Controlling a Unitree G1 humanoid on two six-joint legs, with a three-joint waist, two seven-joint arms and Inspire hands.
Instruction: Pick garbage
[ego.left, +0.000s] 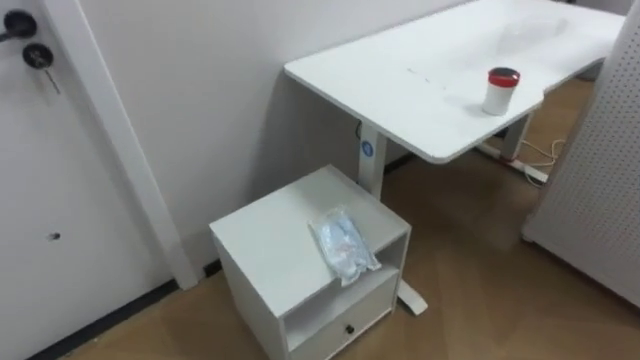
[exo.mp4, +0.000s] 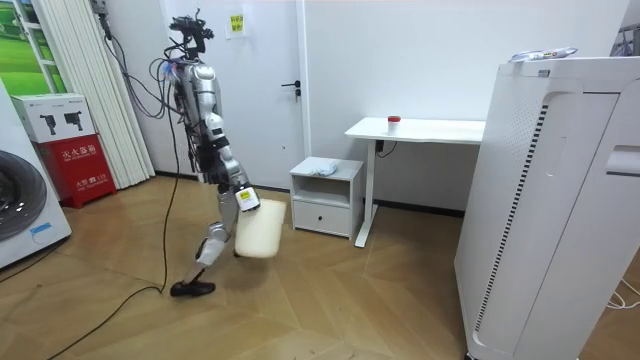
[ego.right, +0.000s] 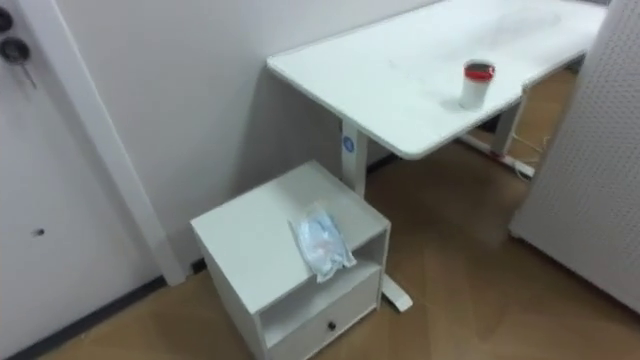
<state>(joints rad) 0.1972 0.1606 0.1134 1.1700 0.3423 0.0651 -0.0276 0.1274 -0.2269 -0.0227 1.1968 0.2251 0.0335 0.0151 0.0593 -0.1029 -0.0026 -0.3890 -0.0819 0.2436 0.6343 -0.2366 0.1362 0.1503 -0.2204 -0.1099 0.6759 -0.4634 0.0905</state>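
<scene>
You've got the garbage, a crumpled clear-blue plastic bag, lying on top of the small white cabinet. It's at the 3 o'clock side of the top, w/ one end poking just past the front edge above the open shelf. Below the shelf there's a drawer w/ a dark knob. From the cabinet, the white desk sits at 1 o'clock, its leg just beside the cabinet. A white cup w/ red lid stands upright near the desk's front edge, at 2 o'clock and well apart from the bag. A white door is at 9 o'clock, its dark handle up at 10. A perforated white panel is at 3 o'clock. In the room view the robot stands on the wood floor at the cabinet's 9 o'clock, near it but not touching. Its right hand hangs low by the thigh, w/ a cream container right under it at 5 o'clock. You can't tell at that range how the hand grips.
</scene>
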